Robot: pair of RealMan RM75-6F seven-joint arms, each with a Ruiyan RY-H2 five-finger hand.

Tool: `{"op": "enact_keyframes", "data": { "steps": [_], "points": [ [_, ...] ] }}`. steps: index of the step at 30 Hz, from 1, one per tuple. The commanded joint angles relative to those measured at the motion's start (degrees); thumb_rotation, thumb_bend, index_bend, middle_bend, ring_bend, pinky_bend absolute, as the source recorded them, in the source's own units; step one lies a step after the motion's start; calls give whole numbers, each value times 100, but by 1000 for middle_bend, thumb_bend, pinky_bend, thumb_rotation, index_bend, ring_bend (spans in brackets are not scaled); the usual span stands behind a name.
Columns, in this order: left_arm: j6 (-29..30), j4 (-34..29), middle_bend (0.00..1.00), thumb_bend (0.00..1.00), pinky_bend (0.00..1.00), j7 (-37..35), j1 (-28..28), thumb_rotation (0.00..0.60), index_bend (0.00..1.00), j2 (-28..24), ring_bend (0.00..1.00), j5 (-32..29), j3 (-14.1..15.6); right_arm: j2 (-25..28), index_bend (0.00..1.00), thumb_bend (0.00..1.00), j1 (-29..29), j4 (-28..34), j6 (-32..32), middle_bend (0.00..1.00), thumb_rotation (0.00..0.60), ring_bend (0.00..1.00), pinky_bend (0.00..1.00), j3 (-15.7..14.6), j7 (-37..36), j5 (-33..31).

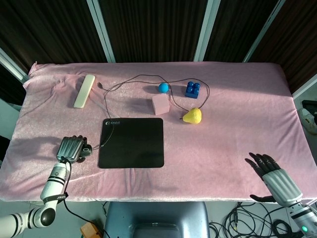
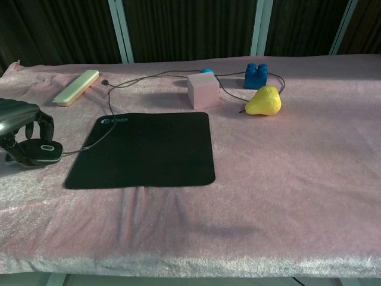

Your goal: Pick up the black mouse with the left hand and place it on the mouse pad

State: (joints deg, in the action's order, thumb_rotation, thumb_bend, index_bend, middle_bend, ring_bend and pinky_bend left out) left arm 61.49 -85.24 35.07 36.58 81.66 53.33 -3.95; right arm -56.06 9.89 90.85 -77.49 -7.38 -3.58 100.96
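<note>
The black mouse (image 1: pixel 87 151) (image 2: pixel 43 150) sits just left of the black mouse pad (image 1: pixel 131 142) (image 2: pixel 143 149), close to its left edge. My left hand (image 1: pixel 71 148) (image 2: pixel 21 123) grips it, fingers curled over its top and thumb low on its near side. The mouse's thin cable (image 1: pixel 105 101) runs over the pad's top-left corner to the back of the table. My right hand (image 1: pixel 272 174) hovers at the front right corner with fingers spread and nothing in it, seen only in the head view.
A cream bar (image 1: pixel 84 90) lies at the back left. A pink cube (image 1: pixel 160 104), blue ball (image 1: pixel 163 88), blue brick (image 1: pixel 192 89) and yellow pear (image 1: pixel 192 116) stand behind the pad, with the cable looping around them. A pink cloth (image 1: pixel 237 129) covers the table.
</note>
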Motion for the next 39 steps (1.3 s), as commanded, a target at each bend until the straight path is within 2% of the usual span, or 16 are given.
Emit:
{"op": "enact_keyframes", "data": {
  "steps": [1,8,14,19,25,30,32,34,36,37,38,39],
  "points": [
    [147,-157,710,613,769,125,76,600,491,166,659,205,-41,9,0,45,-6,-10,-30,0,600,13,190,-2,-34,15],
    [111,-270,710,614,769,455,340,600,490,755,660,263,-176,38,0,45,-8,-53,-86,0,600,13,189,-15,-160,60],
    [7,110,710,614,769,715,658,600,491,1495,660,10,-427,60,0,45,2,-91,-102,0,600,13,190,-41,-239,122],
    [62,317,710,612,769,1031,912,600,491,1890,660,-154,-642,72,0,45,22,-104,-78,0,600,13,190,-64,-259,159],
    [118,386,699,613,766,1279,1015,600,486,2018,657,-347,-686,85,0,45,23,-131,-95,0,600,13,190,-100,-283,227],
    [216,370,646,591,746,1240,958,600,452,2030,618,-429,-684,82,0,45,20,-137,-103,0,600,13,190,-108,-283,236],
    [222,359,589,562,719,1211,939,600,403,2018,582,-431,-672,80,0,45,21,-138,-99,0,600,13,190,-110,-277,238],
    [218,351,473,511,657,1200,931,600,320,2006,516,-430,-660,79,0,45,21,-136,-99,0,600,13,190,-110,-272,238],
    [165,314,242,411,538,1185,913,600,154,1956,352,-460,-625,75,0,45,20,-134,-95,0,600,13,190,-111,-260,236],
    [91,265,103,353,462,1165,907,600,61,1891,234,-489,-600,72,0,45,20,-131,-87,0,600,13,190,-111,-247,230],
    [29,229,36,321,426,1136,896,600,15,1836,151,-541,-593,69,0,45,24,-131,-78,0,600,13,190,-110,-235,227],
    [-48,144,15,309,412,1039,870,600,3,1757,115,-625,-616,62,0,45,29,-129,-59,0,600,13,190,-109,-215,221]
  ]
}}
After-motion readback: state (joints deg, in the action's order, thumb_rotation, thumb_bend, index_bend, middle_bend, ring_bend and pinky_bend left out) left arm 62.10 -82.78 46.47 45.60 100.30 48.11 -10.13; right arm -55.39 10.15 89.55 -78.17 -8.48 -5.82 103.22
